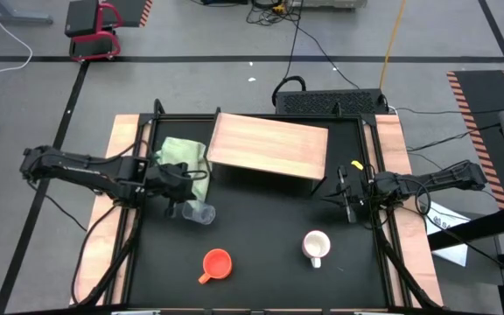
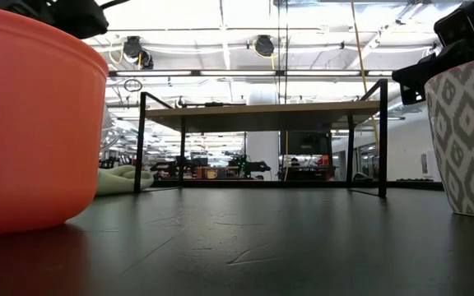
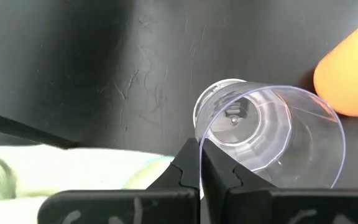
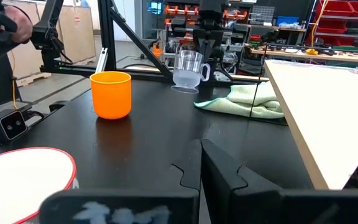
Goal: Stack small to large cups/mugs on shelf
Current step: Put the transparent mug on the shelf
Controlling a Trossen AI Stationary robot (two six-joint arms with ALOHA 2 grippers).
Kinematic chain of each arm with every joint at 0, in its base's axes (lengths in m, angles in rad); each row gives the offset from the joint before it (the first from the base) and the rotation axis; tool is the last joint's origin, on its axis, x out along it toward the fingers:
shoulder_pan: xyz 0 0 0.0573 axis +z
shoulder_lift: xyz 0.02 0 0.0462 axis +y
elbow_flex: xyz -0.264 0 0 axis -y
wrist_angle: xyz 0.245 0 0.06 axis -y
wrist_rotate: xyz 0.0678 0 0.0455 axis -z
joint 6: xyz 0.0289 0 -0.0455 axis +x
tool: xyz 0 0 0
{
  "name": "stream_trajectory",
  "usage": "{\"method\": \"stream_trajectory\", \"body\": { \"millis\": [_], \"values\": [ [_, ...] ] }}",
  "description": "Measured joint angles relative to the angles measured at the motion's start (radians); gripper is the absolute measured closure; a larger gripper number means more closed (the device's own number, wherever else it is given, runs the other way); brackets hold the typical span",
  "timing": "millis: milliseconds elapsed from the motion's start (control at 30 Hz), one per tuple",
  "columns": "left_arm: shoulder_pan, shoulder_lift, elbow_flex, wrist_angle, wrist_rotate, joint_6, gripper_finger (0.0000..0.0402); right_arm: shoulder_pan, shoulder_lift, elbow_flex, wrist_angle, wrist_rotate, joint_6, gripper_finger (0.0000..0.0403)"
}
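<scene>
Shelf [image 1: 268, 146] stands at the table's far middle, its top bare to receive the stack. White mug [image 1: 316, 247] sits upright near the front right, orange mug [image 1: 217, 263] near the front centre, both untouched. Glass cup [image 1: 201, 213], smallest, is tilted just off the table beside the green cloth [image 1: 185, 156], its rim pinched between the left gripper's [image 3: 200, 169] closed fingers, apparently for carrying. Right gripper [image 1: 346, 194] waits beside the shelf, fingers together.

Left arm reaches in from the frame's left, left gripper [image 1: 185, 208] left of centre, fingers pinched together. Right arm enters from the right, right gripper [image 1: 338, 194] right of centre, fingers closed.
</scene>
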Motion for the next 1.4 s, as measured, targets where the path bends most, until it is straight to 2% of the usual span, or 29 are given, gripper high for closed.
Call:
{"method": "stream_trajectory", "body": {
  "millis": [367, 600, 833, 1100, 1267, 1400],
  "values": [
    [0.001, -0.055, -0.037, 0.031, -0.01, -0.003, 0.0402, 0.0, 0.0, 0.0, -0.008, 0.0, 0.0, 0.0403],
    [0.001, -0.067, -0.037, 0.172, -0.024, 0.038, 0.0402, 0.0, 0.0, 0.0, -0.008, 0.0, 0.0, 0.0403],
    [0.003, -0.067, -0.036, 0.292, -0.146, 0.087, 0.0402, 0.0, 0.0, 0.0, -0.008, 0.0, 0.0, 0.0403],
    [0.054, -0.067, -0.034, 0.414, -0.223, 0.143, 0.0402, 0.0, 0.0, 0.0, -0.007, 0.0, -0.003, 0.0403],
    [0.108, -0.057, 0.04, 0.361, -0.225, 0.184, 0.0402, 0.0, 0.0, 0.0, -0.007, 0.0, -0.004, 0.0403],
    [0.144, -0.024, 0.175, 0.237, -0.216, 0.204, 0.0402, 0.0, 0.0, 0.0, -0.006, 0.0, -0.004, 0.0403]
  ]
}}
